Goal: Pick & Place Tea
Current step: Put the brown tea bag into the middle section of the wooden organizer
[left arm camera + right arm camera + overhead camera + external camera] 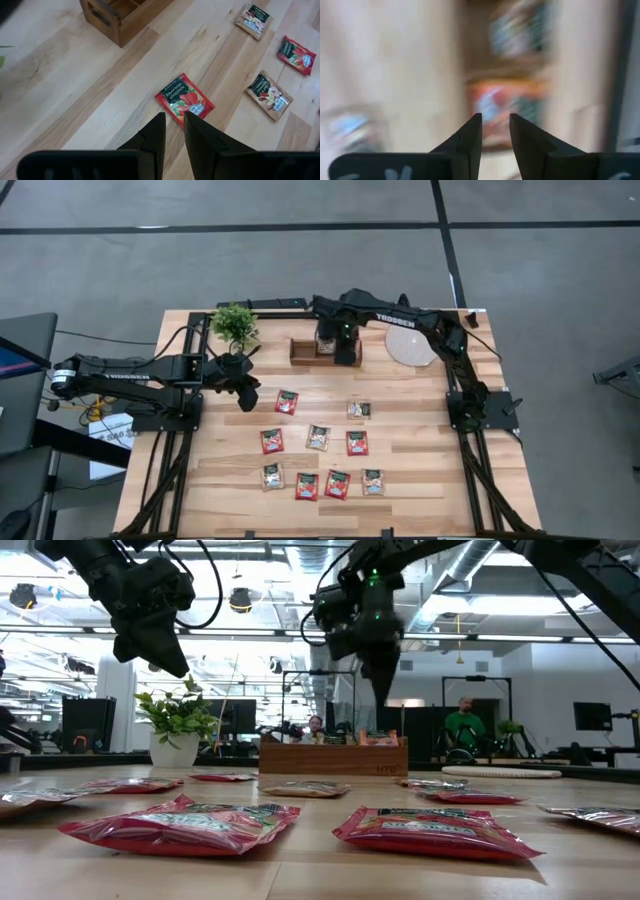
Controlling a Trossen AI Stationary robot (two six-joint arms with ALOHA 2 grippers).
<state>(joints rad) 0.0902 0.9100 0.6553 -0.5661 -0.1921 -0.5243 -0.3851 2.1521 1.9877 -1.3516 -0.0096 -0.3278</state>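
Right end effector (345,352), fingers slightly apart and empty, hovers above the wooden box (303,352).

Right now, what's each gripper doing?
Left gripper: slightly open, empty, above a red sachet.
Right gripper: slightly open, empty, over the wooden box.

Even bright overhead light; soft shadows on table (420,470). Right wrist view heavily motion-blurred. Low view: near sachets (180,825) soft, ceiling lamps (240,600) glaring. Left wrist view sharp.

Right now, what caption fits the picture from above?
Right gripper over the wooden box, left gripper beside scattered tea packets on the table.
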